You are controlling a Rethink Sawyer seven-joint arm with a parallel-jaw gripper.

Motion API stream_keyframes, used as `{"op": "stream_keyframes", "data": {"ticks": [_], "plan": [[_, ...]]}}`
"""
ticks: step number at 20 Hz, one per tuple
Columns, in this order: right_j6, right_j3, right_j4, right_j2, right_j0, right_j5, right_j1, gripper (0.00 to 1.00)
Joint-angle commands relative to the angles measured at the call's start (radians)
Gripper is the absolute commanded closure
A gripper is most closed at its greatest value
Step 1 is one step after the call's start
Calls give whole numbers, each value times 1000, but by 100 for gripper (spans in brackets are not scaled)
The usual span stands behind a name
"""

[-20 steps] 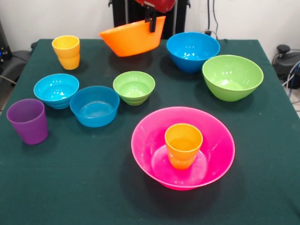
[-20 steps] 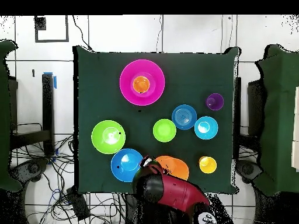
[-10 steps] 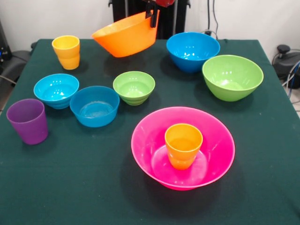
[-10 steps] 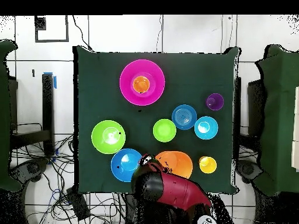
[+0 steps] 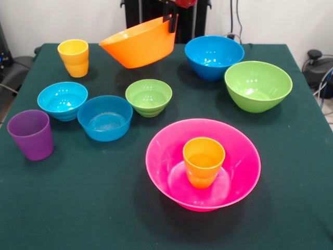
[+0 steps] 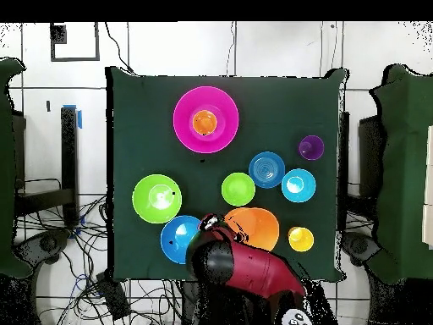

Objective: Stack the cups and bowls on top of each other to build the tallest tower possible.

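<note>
Green-clothed counter (image 5: pixel 78 208) | pincer (image 5: pixel 169 21) clamped on rim of large orange bowl (image 5: pixel 139 43), hanging tilted above far side | risk: one-sided rim grip lets it swing, slip, or topple orange cup (image 5: pixel 203 161) inside pink bowl (image 5: pixel 203 162).

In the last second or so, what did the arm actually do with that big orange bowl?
The gripper, clamped on the rim of the large orange bowl, raised it a little higher and carried it tilted toward the table's middle, nearer the small green bowl. The pink bowl with the orange cup in it and all the other ware stayed where they were.
</note>
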Motion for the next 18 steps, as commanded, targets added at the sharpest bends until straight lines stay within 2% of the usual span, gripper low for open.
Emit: {"op": "stream_keyframes", "data": {"ticks": [1,3,7,13,18], "plan": [[150,-175,63,-8,116,236,16,100],[170,-257,65,-47,167,316,26,100],[182,-397,60,-80,217,481,38,100],[167,-567,44,-83,233,742,28,100],[147,-664,32,-65,228,919,6,100]]}}
